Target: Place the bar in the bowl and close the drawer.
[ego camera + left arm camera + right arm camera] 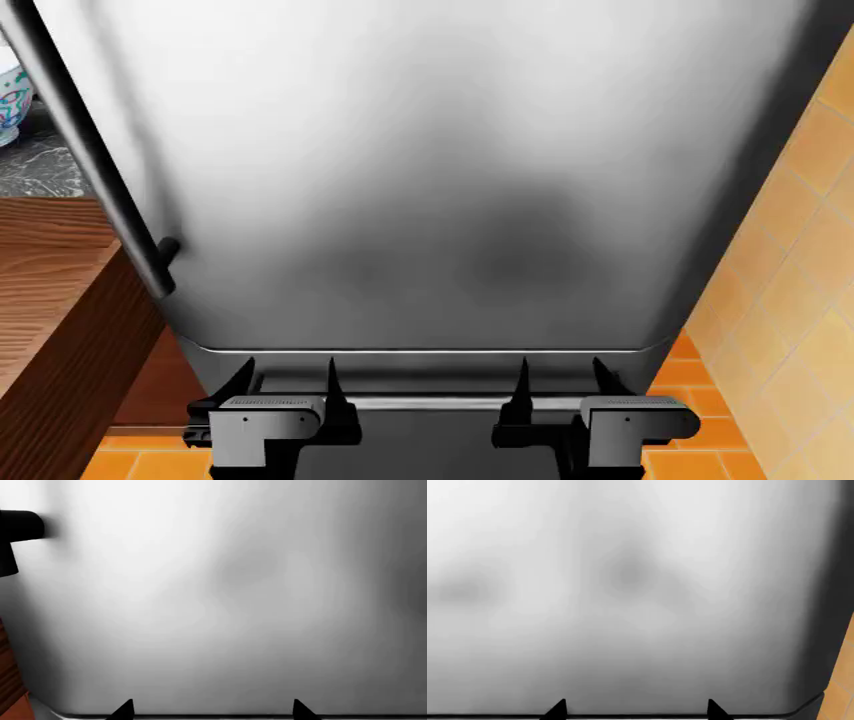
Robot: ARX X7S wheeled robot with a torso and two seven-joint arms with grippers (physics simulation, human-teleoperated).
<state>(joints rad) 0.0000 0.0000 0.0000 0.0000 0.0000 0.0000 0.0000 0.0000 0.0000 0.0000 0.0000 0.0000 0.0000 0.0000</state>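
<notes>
I face a tall brushed-steel fridge door (427, 180); both pincers, left (288, 378) and right (561, 378), sit apart, empty. I should turn left toward the patterned white bowl (11, 95).

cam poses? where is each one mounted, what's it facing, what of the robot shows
Head: on the robot's head, looking forward and down at a steel fridge door; left claw and right claw show, bowl at the edge.
Left wrist: on the left arm, facing the door close up; claw tips and the dark door handle show.
Right wrist: on the right arm, same door; claw tips show.
Shared: all see the door.
</notes>
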